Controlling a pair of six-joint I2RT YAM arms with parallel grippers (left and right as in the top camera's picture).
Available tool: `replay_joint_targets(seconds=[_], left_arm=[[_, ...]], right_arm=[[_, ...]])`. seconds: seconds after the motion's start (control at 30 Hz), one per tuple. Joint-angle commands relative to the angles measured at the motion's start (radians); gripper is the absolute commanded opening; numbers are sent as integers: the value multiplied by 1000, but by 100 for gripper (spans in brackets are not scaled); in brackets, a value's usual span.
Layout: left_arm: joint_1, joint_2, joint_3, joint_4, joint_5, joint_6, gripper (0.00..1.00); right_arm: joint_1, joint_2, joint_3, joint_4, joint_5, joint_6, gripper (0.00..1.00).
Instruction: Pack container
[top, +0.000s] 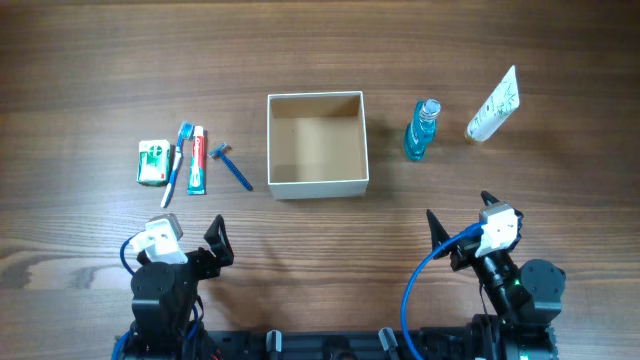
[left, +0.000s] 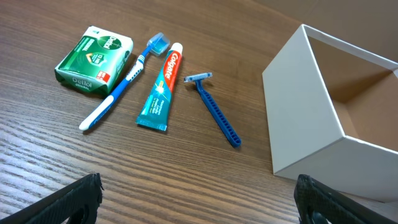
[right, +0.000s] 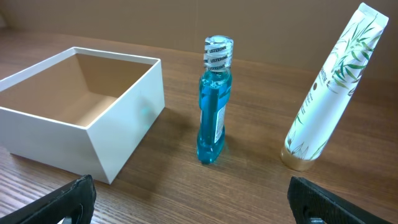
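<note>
Left gripper (left: 198, 186): fingers spread wide and nothing between them. It sits low at the bottom left of the overhead frame.
Right gripper (right: 191, 186): also spread wide and empty, at the bottom right of the overhead frame.
Nearest to my left gripper: four toiletries lie flat in a row above it. From left to right they are a small green-and-white box (top: 152, 162), a toothbrush (top: 177, 165), a toothpaste tube (top: 198, 160) and a blue razor (top: 232, 167).
Nearest to my right gripper: a blue mouthwash bottle (top: 422, 130) stands upright. A white tube (top: 493, 105) stands on its cap to the bottle's right, leaning.
Container (top: 318, 186): centre of the overhead frame, open side up and nothing inside yet. It lies up and to the right of my left gripper, and up and to the left of my right one.
Key relation: each arm has its own cluster closer than the other arm does, with the container between the clusters.
Long axes: the toothbrush and toothpaste run roughly top to bottom in the overhead frame. The razor slants from upper left to lower right, with its handle end toward the container.
My read: packing has not begun. The razor is the left-hand item closest to the container, and the bottle is the closest on the right.
</note>
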Motion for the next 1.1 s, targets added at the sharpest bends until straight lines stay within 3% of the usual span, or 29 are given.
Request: replay_joint_targets(seconds=[0.0, 0.93, 1.07], left_arm=[[8, -12, -17, -4, 19, 16, 100], [8, -12, -17, -4, 19, 16, 100], [8, -12, -17, -4, 19, 16, 100]], right_arm=[[2, -14, -7, 5, 10, 19, 100], [2, -14, -7, 5, 10, 19, 100], [2, -14, -2, 45, -30, 198, 100]])
